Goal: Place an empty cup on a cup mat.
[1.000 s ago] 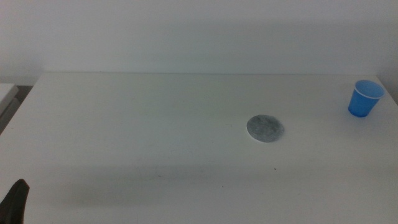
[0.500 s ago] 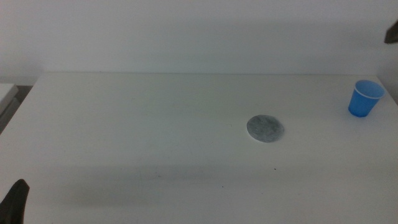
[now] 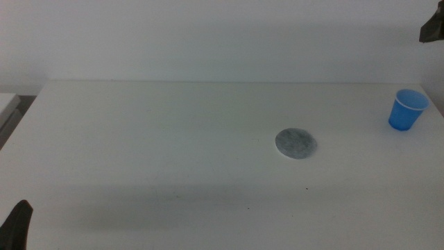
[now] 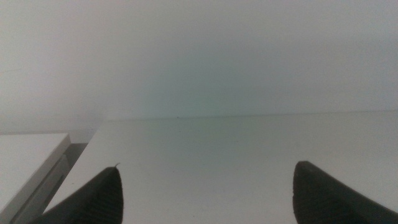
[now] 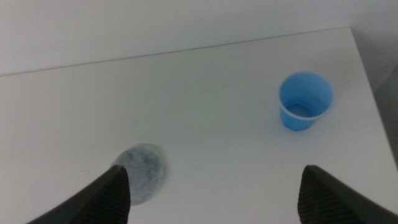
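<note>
The blue cup (image 3: 406,110) stands upright and empty near the table's right edge; it also shows in the right wrist view (image 5: 305,101). The grey cup mat (image 3: 296,143) lies flat right of the table's middle, apart from the cup, and shows in the right wrist view (image 5: 142,172). My right gripper (image 5: 214,208) is open, high above the table; in the middle view only a dark part of it (image 3: 433,28) shows at the upper right edge, above the cup. My left gripper (image 4: 205,199) is open and empty at the table's near left corner (image 3: 17,226).
The white table (image 3: 173,139) ends close to the right of the cup. A pale surface (image 3: 7,105) stands beyond the table's left edge. A white wall rises behind the table.
My right arm has come into the middle view at the upper right edge and shows a little more than half a second ago. The cup, the mat and the left gripper have not moved.
</note>
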